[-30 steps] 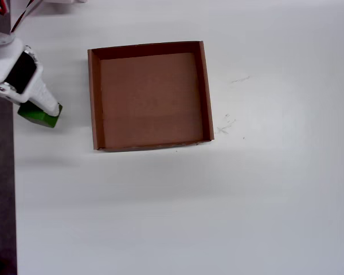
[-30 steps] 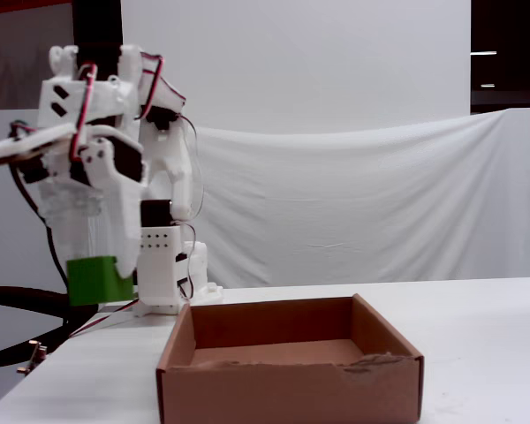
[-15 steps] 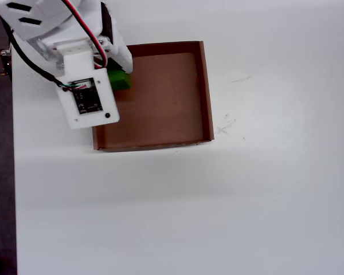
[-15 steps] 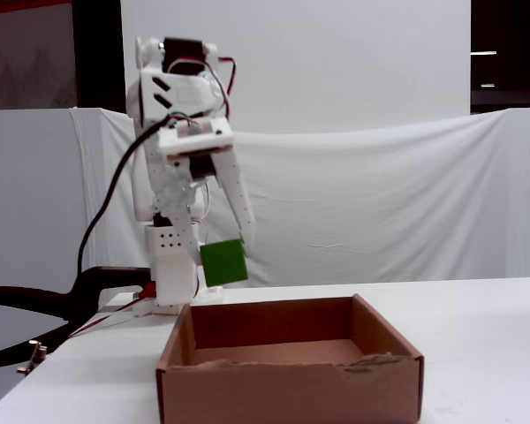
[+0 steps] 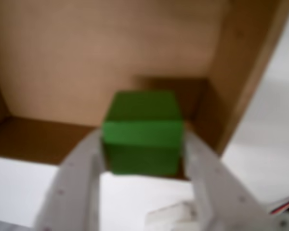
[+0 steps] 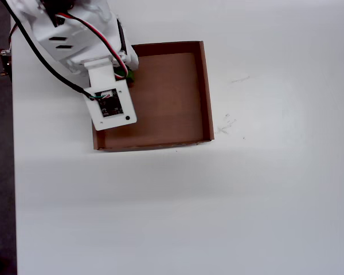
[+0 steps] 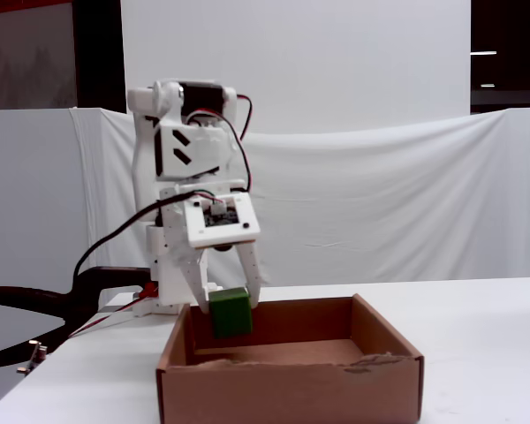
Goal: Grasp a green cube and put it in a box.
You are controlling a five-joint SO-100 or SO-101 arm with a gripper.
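Two white fingers of the tool point(image 5: 142, 159) are clenched on the small bright-green cube point(image 5: 143, 132), one on each side of it. The cube hangs just inside the shallow square brown cardboard box point(image 7: 371, 369), near the corner closest to the arm, with its lower part below the rim and above the floor. To do this step well, I think the tool should go a little lower and more toward the box's middle, then release, so the cube does not bounce on the wall.
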